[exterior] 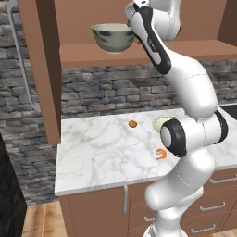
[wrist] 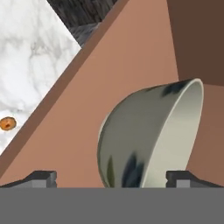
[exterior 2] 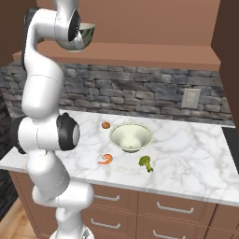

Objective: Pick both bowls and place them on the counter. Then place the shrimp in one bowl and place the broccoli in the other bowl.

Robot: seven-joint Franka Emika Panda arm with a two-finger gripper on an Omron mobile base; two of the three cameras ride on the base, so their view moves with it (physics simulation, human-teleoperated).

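The larger grey-green mottled bowl (exterior: 112,38) (exterior 2: 86,36) (wrist: 148,135) stands on the brown wooden shelf, above the counter (exterior: 102,157) (exterior 2: 196,158). My gripper (exterior: 133,33) (wrist: 113,179) is open at the bowl's side, and in the hand view the bowl sits between the two fingertips (wrist: 41,178). On the counter lie the smaller cream-green bowl (exterior 2: 130,137) (exterior: 162,122), the orange shrimp (exterior: 160,154) (exterior 2: 106,159) in front of it, and the green broccoli (exterior 2: 146,162) beside the shrimp. My arm hides part of the small bowl in the left base view.
A small round orange-brown ball (exterior: 132,123) (exterior 2: 106,125) (wrist: 7,124) lies on the counter behind the shrimp. The shelf (exterior: 185,48) (exterior 2: 154,53) runs along a grey stone wall. A wooden side panel (exterior: 46,69) closes the shelf's left end. Drawers sit below the counter.
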